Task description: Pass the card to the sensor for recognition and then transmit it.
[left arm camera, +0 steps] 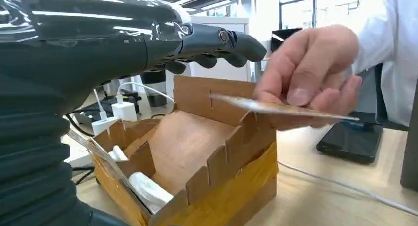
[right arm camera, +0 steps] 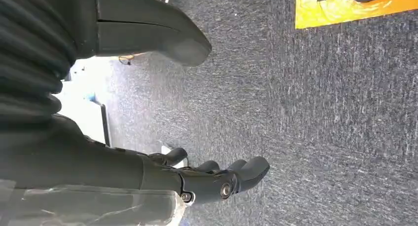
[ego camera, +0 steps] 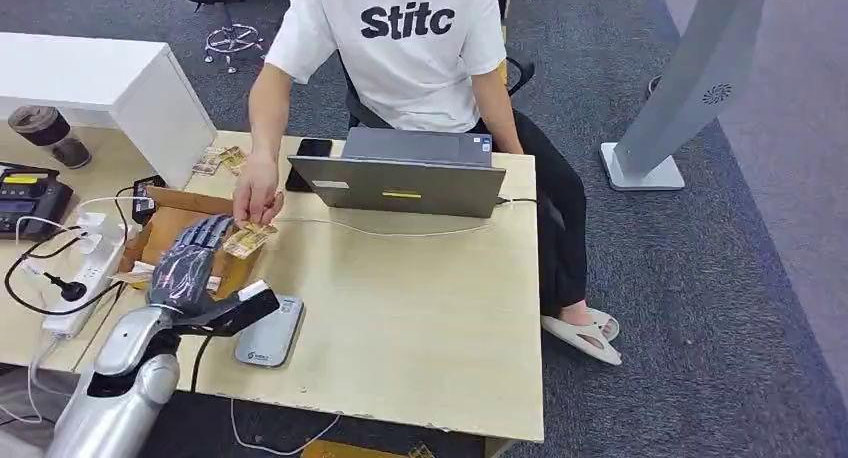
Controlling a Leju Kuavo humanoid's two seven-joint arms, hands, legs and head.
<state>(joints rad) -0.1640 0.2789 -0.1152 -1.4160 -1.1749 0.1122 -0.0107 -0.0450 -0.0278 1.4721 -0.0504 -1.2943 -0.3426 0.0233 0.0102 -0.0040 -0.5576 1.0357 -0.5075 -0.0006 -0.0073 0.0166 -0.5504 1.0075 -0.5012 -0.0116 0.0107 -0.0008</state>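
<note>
A person's hand (ego camera: 256, 191) pinches a tan card (ego camera: 246, 240) and holds it flat over the open cardboard box (ego camera: 160, 228). In the left wrist view the card (left arm camera: 276, 107) hovers above the box wall (left arm camera: 231, 157), gripped by the person's fingers (left arm camera: 305, 73). My left hand (ego camera: 185, 263) reaches over the box with fingers spread, just beside the card; its fingers (left arm camera: 231, 41) stay above the card, holding nothing. The grey sensor pad (ego camera: 268, 333) lies on the table near my wrist. My right hand (right arm camera: 197, 179) hangs over the carpet, fingers loosely apart and empty.
A grey laptop (ego camera: 400, 173) and a black phone (ego camera: 310, 150) sit at the table's far side, with a cable running across. A white power strip (ego camera: 85, 273), a black device (ego camera: 30, 198) and a cup (ego camera: 50, 136) are on the left. More cards (ego camera: 220, 160) lie near the white box (ego camera: 100, 88).
</note>
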